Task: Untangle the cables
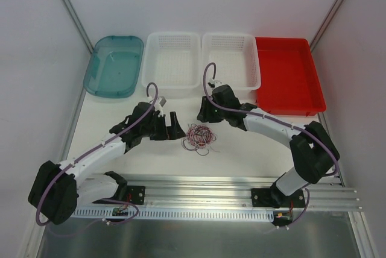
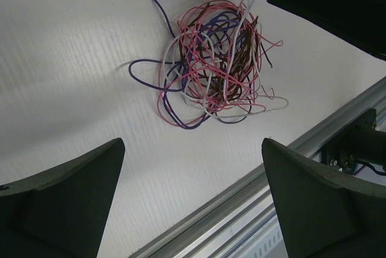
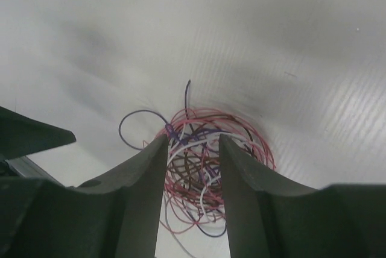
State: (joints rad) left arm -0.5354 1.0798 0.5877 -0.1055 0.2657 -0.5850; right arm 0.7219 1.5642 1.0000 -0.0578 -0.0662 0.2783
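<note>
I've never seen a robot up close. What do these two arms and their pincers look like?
The left arm and right arm have white shells with chunky black joints, on black bases bolted to a silver rail. A thin lilac hose runs along each. The left gripper and right gripper are matte black, each with two broad, wedge-shaped fingers.

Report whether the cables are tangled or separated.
Tangled: the cables lie as one knotted clump on the table, with pink, white, purple and brown strands looped through each other; none lies apart.
</note>
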